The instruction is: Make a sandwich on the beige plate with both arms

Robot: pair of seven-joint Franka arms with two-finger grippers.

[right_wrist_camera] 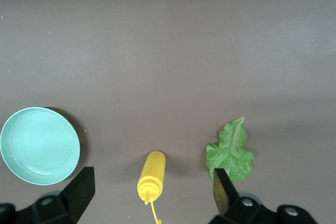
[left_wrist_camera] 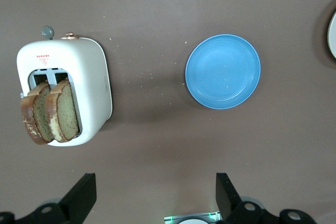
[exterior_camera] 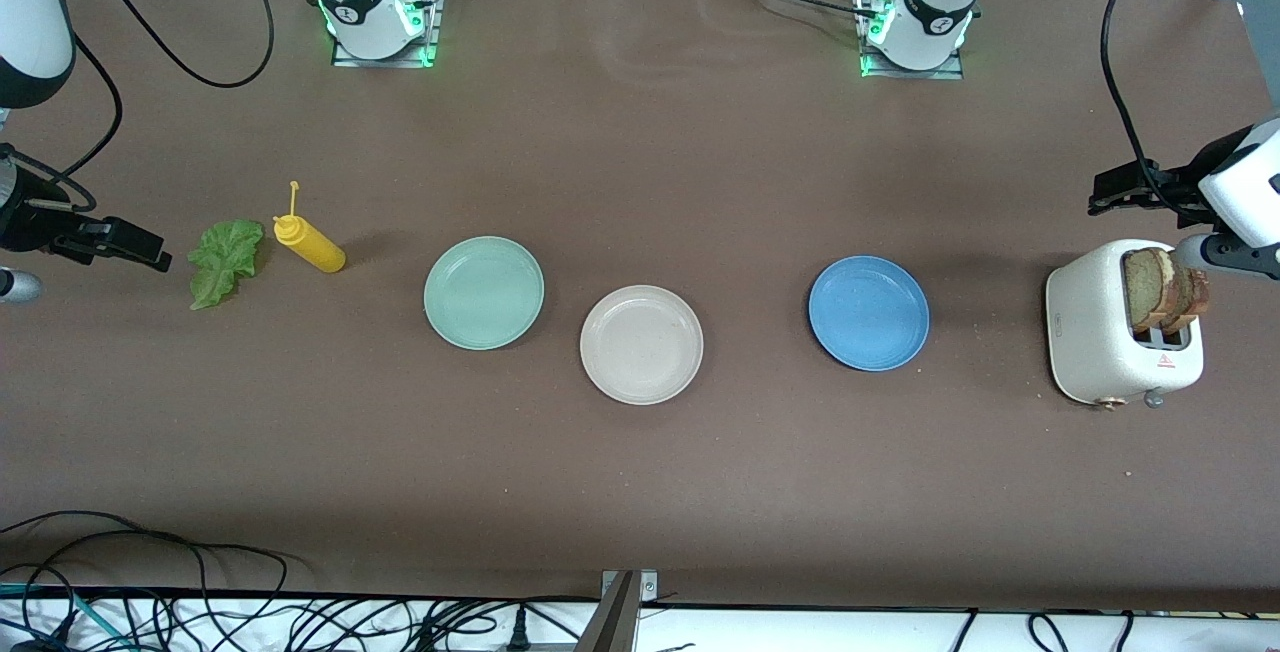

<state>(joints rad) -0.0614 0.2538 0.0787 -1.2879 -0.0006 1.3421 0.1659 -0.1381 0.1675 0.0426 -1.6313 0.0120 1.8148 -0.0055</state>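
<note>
Now, with your left gripper (left_wrist_camera: 152, 200) and right gripper (right_wrist_camera: 149, 198) both spread wide and empty, grab one bread slice (exterior_camera: 1150, 289) gently from the toaster (exterior_camera: 1090, 332) for the beige plate (exterior_camera: 641, 343).

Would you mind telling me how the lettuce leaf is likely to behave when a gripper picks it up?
The lettuce leaf looks thin and ruffled, so it will probably flop and droop. It lies flat on the table, so pinching an edge may be tricky, and it could tear.

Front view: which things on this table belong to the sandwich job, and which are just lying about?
Belong:
- beige plate, empty
- two bread slices in the white toaster
- lettuce leaf
- left gripper, open, up over the toaster's end
- right gripper, open, up over the lettuce's end

Lying about:
- mint-green plate
- blue plate
- yellow squeeze bottle
</note>
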